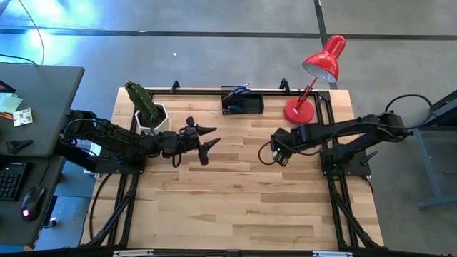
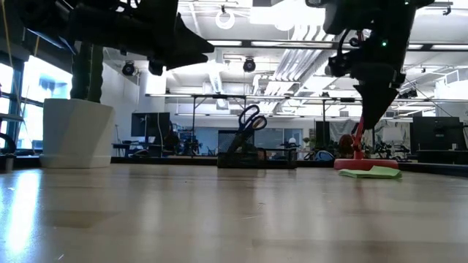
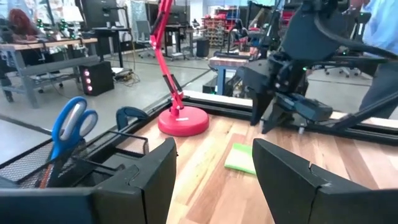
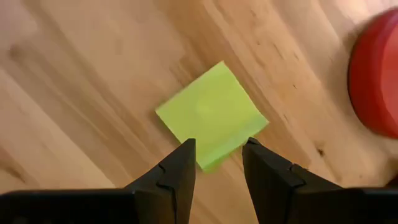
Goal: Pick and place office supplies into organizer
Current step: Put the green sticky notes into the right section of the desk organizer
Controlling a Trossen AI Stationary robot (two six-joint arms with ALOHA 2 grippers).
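Note:
A lime-green sticky-note pad (image 4: 211,115) lies flat on the wooden table near the red lamp's base; it also shows in the low view (image 2: 373,172) and the left wrist view (image 3: 239,158). My right gripper (image 4: 217,152) points down over it, open and above the table (image 2: 369,120), touching nothing. The black organizer (image 1: 243,103) stands at the table's far edge, with blue-handled scissors (image 3: 68,124) upright in it. My left gripper (image 1: 208,138) hovers level at mid-table, open and empty, pointing toward the right arm.
A red desk lamp (image 1: 300,111) stands at the far right, its base close to the pad. A cactus in a white pot (image 1: 151,114) stands at the far left, beside my left arm. A person (image 3: 379,18) stands beyond the table.

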